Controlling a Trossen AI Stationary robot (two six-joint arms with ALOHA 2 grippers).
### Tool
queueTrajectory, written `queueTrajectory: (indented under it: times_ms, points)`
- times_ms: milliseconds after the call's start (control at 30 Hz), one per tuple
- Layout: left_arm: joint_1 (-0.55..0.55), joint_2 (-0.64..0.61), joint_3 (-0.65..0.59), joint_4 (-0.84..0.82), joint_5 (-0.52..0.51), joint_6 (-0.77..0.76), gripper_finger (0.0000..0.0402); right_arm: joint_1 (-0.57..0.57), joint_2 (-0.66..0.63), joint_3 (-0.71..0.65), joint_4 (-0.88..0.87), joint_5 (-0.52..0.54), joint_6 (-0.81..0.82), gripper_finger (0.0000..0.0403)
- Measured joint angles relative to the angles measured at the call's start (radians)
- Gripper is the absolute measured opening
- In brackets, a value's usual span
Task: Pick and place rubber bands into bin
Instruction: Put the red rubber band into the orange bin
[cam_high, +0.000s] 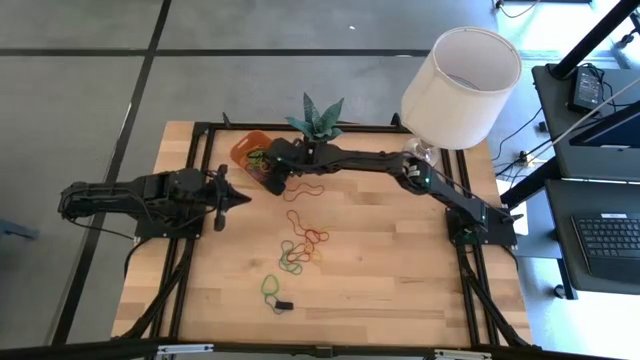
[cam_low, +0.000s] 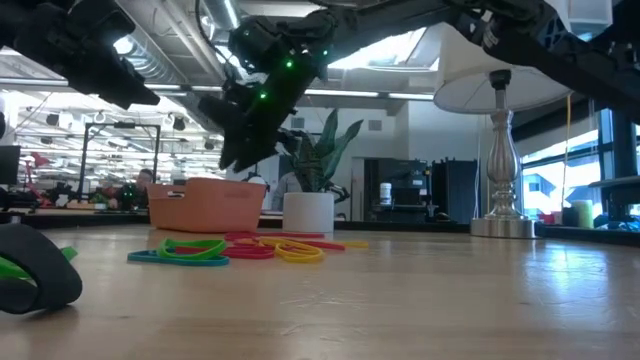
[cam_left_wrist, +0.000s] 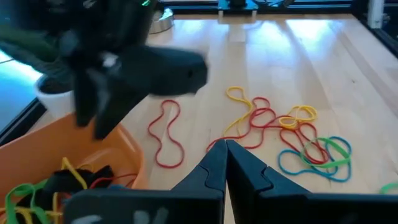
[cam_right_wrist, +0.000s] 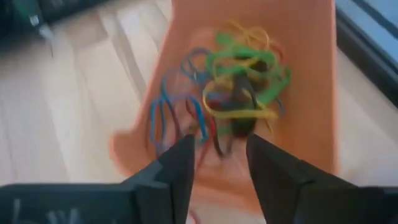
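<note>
The right hand (cam_right_wrist: 216, 163) hangs spread over the bin (cam_right_wrist: 311, 93) — bands (cam_right_wrist: 239, 81) lie just below it; the left hand (cam_left_wrist: 225, 163), pressed together, waits beside.

Both arms are all matte black, chunky jointed segments with black cables running along them. Right arm (cam_high: 440, 190) has little green LEDs glowing near the wrist. Grippers are plain dark wedge-shaped fingers (cam_right_wrist: 177, 165), smooth plastic, no markings I can spot.
</note>
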Motion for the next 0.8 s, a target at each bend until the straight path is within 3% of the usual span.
queueTrajectory:
  times_ms: [200, 333, 433, 567, 800]
  points:
    - [0.0, 0.04, 0.002, 0.001, -0.069, -0.054, 0.0002, 0.015, -0.085, 0.0, -0.154, 0.001, -0.139, 0.0108]
    - [-0.001, 0.167, 0.048, 0.002, -0.096, -0.061, 0.0002, 0.027, -0.133, -0.015, -0.244, -0.01, -0.211, 0.0052]
    - [-0.001, 0.295, 0.092, 0.026, -0.132, -0.061, 0.0002, 0.028, -0.185, -0.094, -0.261, -0.08, -0.238, 0.001]
    - [-0.001, 0.467, 0.152, 0.067, -0.133, -0.052, 0.0002, 0.037, -0.32, -0.343, -0.174, -0.104, -0.237, 0.001]
    - [-0.001, 0.724, 0.254, 0.177, -0.137, -0.06, 0.0002, 0.049, -0.704, -0.938, 0.204, -0.127, -0.133, 0.0008]
